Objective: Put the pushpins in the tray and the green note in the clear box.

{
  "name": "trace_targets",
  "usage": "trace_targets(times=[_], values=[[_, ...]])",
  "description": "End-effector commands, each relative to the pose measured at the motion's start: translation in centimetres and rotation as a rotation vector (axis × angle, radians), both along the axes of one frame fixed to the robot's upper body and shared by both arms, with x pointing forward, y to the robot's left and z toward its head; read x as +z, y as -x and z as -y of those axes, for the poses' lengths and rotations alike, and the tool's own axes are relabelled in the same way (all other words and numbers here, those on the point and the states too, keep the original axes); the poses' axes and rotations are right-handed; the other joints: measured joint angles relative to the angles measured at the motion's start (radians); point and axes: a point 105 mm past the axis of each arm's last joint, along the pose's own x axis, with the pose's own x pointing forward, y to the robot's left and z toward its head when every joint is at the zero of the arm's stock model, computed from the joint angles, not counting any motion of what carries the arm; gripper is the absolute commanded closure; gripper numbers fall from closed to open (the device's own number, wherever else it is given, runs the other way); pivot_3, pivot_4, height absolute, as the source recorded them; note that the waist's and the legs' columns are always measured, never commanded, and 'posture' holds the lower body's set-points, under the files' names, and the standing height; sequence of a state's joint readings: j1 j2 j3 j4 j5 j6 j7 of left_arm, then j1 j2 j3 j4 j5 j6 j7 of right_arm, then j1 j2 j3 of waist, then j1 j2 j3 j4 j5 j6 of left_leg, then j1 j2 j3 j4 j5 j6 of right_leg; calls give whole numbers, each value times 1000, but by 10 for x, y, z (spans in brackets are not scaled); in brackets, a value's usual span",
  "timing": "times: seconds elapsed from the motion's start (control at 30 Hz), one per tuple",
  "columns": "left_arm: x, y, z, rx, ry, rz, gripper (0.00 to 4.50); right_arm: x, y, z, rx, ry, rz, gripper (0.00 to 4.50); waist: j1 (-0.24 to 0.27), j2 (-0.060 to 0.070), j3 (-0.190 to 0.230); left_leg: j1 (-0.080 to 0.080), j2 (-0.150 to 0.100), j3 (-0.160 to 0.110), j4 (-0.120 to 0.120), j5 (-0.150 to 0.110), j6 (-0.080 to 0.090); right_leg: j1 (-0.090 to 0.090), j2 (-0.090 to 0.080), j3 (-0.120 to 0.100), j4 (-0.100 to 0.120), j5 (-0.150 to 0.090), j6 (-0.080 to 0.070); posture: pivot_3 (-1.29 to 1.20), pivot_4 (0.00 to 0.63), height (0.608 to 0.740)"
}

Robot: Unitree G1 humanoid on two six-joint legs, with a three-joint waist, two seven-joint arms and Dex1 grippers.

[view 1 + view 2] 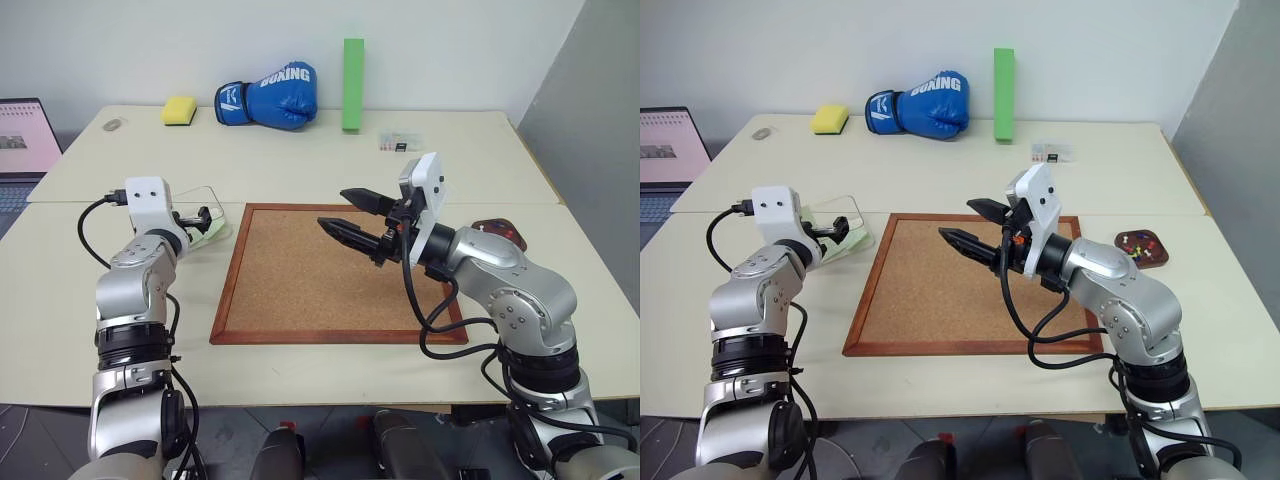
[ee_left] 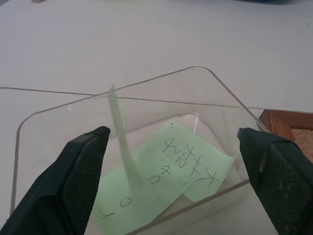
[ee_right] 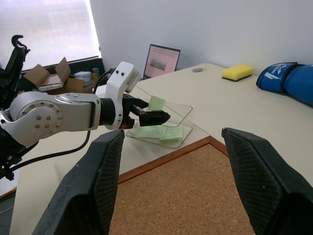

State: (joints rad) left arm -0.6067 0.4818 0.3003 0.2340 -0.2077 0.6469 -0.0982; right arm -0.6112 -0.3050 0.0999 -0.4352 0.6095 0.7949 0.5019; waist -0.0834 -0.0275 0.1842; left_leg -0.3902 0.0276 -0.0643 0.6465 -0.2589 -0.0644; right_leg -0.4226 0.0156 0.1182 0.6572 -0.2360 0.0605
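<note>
At the left of the head view, the left gripper (image 1: pixel 207 215) hangs over the transparent rectangular plastic box with rounded corners (image 2: pixel 215 85), its black fingers (image 2: pixel 80 169) spread wide apart and holding nothing. Inside the clear box lies the pale mint-green square paper note (image 2: pixel 195 166), marked with handwriting; more mint-green paper lies beside it on the box floor, and a thin green sheet stands on edge between the fingers. The box sits on the cream table (image 1: pixel 330 160), just off the left edge of the large wood-framed corkboard (image 1: pixel 300 280).

In the middle of the frame, the right gripper (image 1: pixel 352 215) hovers over the corkboard with its fingers parted and empty, pointing toward the left side of the picture.

At the right edge of the right eye view, the small glossy reddish-brown oval tray (image 1: pixel 1143 247) rests on the table beside the corkboard; tiny coloured pushpins (image 1: pixel 1137 242) lie in it.

Along the upper part of the frame stand a yellow sponge (image 1: pixel 179 110), a blue boxing glove (image 1: pixel 270 97) and a tall bright green upright block (image 1: pixel 353 84).
</note>
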Motion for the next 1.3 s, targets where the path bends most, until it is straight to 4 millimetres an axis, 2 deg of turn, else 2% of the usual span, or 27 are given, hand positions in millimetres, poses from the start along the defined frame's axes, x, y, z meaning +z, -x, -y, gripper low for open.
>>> trace_targets(times=[0.03,0.23,0.33,0.47,0.53,0.67,0.83,0.93,0.97,1.0,1.1,1.2,1.3], values=[[23,1,0,-3,-79,71,38,13,4,-1,8,-24,52,1115,0,0,0,0,0,0,0,0,0,0,0,0,0,0,0,0,150,740],[33,1,6,-24,-170,106,38,14,2,0,3,-26,52,1115,0,0,0,0,0,0,0,0,0,0,0,0,0,0,0,0,150,740],[41,1,10,-44,-298,132,38,14,2,1,-2,-25,53,1115,0,0,0,0,0,0,0,0,0,0,0,0,0,0,0,0,150,740],[59,1,29,-98,-236,243,38,13,-1,5,-25,-27,50,1115,1,0,0,0,0,0,0,0,0,0,0,0,0,0,0,0,150,740],[59,3,41,-149,-201,267,38,10,-1,8,-43,-21,47,1115,2,0,0,-1,0,0,0,0,0,0,0,0,0,0,0,0,150,740],[47,16,78,-281,-107,286,38,-6,-11,23,-211,-26,6,1115,3,0,0,-1,0,0,0,0,0,0,-1,0,-1,0,0,0,150,740],[18,43,120,-382,-48,240,38,-40,-24,58,-565,20,-30,1115,3,0,0,-3,0,1,0,0,0,-2,-1,1,-1,0,0,0,150,740],[8,60,140,-409,-30,242,0,-61,-22,79,-748,59,-34,365,3,-1,0,-3,0,1,0,0,0,-2,-1,1,0,0,0,0,150,740],[6,63,143,-410,-27,243,0,-65,-20,82,-779,70,-27,97,3,-1,0,-3,0,1,0,0,0,-2,-1,1,0,0,0,0,150,740],[3,66,146,-420,-38,239,0,-70,-18,85,-804,83,-23,18,3,-1,0,-2,-1,1,0,0,0,-2,-1,2,0,0,0,0,150,740],[-10,74,146,-381,-25,221,0,-83,-13,103,-922,120,-8,18,0,-1,0,1,-1,4,0,0,0,-1,-1,4,0,0,0,0,150,740],[-12,77,144,-330,-31,224,0,-86,-11,119,-1016,95,-22,18,0,-1,0,6,0,5,0,0,0,2,0,5,1,0,0,0,150,740],[-18,80,145,-306,-4,201,0,-92,-8,123,-1065,71,-54,18,0,-1,0,6,0,6,0,0,0,2,0,6,1,0,0,0,150,740]])
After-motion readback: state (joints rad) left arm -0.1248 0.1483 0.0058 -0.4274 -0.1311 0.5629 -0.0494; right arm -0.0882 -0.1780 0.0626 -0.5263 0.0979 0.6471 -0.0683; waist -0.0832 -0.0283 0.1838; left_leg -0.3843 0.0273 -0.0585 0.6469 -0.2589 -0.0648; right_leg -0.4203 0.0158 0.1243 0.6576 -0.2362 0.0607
